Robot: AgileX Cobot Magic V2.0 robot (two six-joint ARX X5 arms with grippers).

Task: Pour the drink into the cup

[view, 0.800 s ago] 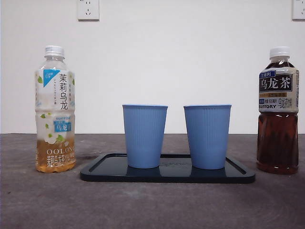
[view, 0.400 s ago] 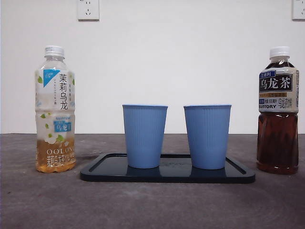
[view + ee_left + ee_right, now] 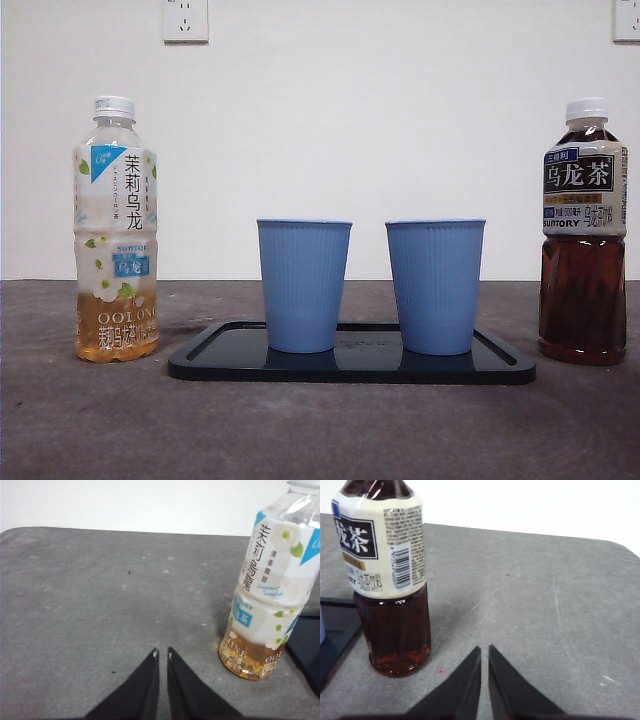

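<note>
Standing capped at either end of the bench (image 3: 320, 430) are two tea bottles: a jasmine oolong bottle (image 3: 116, 230), only its bottom part filled with pale tea, and a dark oolong tea bottle (image 3: 584, 232), nearly full. Between them two blue ribbed cups (image 3: 303, 285) (image 3: 435, 285) sit upright on a black tray (image 3: 350, 368), apparently empty, though their insides are hidden from this low angle. The left claw (image 3: 162, 654) rests closed near the jasmine bottle (image 3: 270, 585), holding nothing; the right claw (image 3: 484, 650) is likewise closed and empty beside the dark bottle (image 3: 387, 577). Either bottle is thin, smooth plastic (likely to dent or slip); the fuller one will be heavier. Gripping mid-body on the label seems safest, and the caps remain on.
</note>
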